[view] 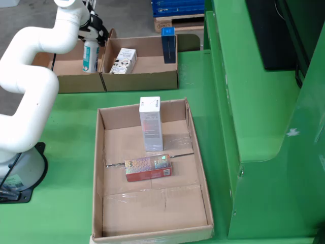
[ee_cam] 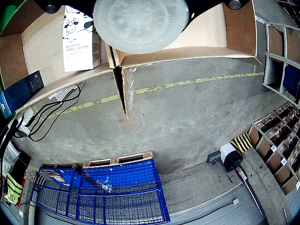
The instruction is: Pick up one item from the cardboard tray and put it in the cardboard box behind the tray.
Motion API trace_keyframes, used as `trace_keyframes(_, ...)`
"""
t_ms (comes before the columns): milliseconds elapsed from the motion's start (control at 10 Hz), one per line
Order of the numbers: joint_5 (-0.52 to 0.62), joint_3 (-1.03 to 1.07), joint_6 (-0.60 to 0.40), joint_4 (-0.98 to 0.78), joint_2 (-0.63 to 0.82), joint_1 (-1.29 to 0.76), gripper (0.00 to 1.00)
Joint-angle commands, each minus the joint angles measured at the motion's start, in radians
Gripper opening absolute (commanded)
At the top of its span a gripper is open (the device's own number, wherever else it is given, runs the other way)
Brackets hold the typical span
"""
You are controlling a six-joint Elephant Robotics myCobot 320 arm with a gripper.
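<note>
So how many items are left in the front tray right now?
2: a white box standing upright toward the back of the tray, and a red box lying flat near the middle. Nothing seems hidden.

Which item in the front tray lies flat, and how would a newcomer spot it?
In the fixed view, find the large cardboard tray on the green table. The red box lies flat mid-tray; the white carton behind it stands upright.
</note>
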Motion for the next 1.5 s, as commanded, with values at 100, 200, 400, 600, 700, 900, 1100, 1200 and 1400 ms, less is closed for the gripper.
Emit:
trace_keyframes(100, -0.019, 0.028, 0.001, 0.013, 0.03, -0.013, 0.0)
trace_keyframes(200, -0.019, 0.028, 0.001, 0.013, 0.03, -0.013, 0.1)
trace_keyframes(400, -0.019, 0.028, 0.001, 0.013, 0.03, -0.013, 0.3)
trace_keyframes(600, -0.019, 0.028, 0.001, 0.013, 0.03, -0.013, 0.5)
trace_keyframes(700, -0.019, 0.028, 0.001, 0.013, 0.03, -0.013, 0.6)
trace_keyframes(900, -0.019, 0.028, 0.001, 0.013, 0.03, -0.013, 0.8)
trace_keyframes(1100, -0.019, 0.028, 0.001, 0.013, 0.03, -0.013, 1.0)
trace_keyframes(1200, -0.019, 0.028, 0.001, 0.013, 0.03, -0.013, 1.0)
trace_keyframes(1400, -0.019, 0.028, 0.001, 0.013, 0.03, -0.013, 1.0)
